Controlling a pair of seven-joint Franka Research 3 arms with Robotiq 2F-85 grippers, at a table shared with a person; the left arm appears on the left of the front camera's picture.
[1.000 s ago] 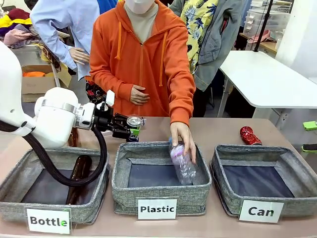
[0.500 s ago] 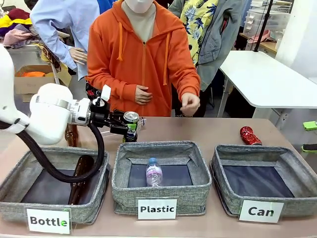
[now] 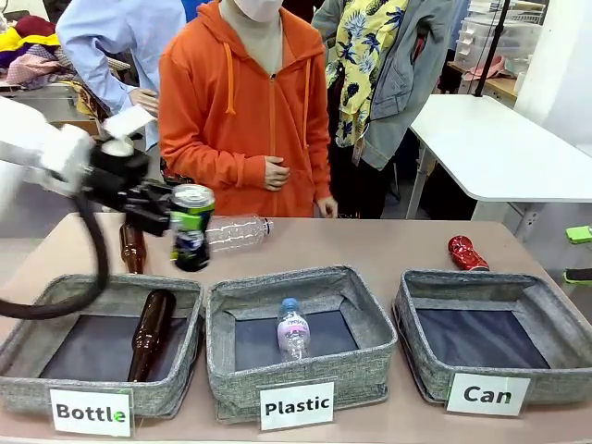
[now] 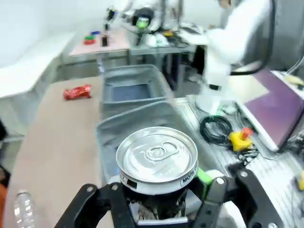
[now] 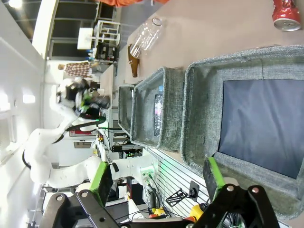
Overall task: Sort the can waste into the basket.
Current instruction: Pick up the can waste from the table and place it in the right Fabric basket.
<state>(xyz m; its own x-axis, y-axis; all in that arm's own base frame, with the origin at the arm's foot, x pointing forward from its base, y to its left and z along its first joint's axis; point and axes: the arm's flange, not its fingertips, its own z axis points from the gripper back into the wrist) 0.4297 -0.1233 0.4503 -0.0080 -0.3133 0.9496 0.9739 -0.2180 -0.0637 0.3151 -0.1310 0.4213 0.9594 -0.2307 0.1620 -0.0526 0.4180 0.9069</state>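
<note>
1. A brown table (image 3: 388,242) carried three grey woven baskets along its near edge, and a person in an orange hoodie (image 3: 245,120) stood on the far side.
2. The dark green-topped can (image 3: 191,228) hung nearly upright in the air above the table, just behind the gap between the Bottle basket (image 3: 102,281) and the Plastic basket (image 3: 301,274).
3. The step in hand looked like the carry. Done well, it meant travelling right across the Plastic basket, high enough to clear the rims, and letting go only over the dark floor of the Can basket (image 3: 481,276).
4. The left gripper (image 4: 159,202) pinched the can's body below the lid. In the left wrist view the can sat squarely between the two fingers, lid toward the camera, with a green pad (image 4: 203,175) against its side.
5. A clear plastic bottle (image 3: 236,232) lay on the table just behind the can.
6. The crushed red can (image 3: 465,252) lay on the table just behind the Can basket, not yet sorted.
7. The right gripper (image 5: 159,183) held its fingers spread with nothing between them, facing the Can basket.
</note>
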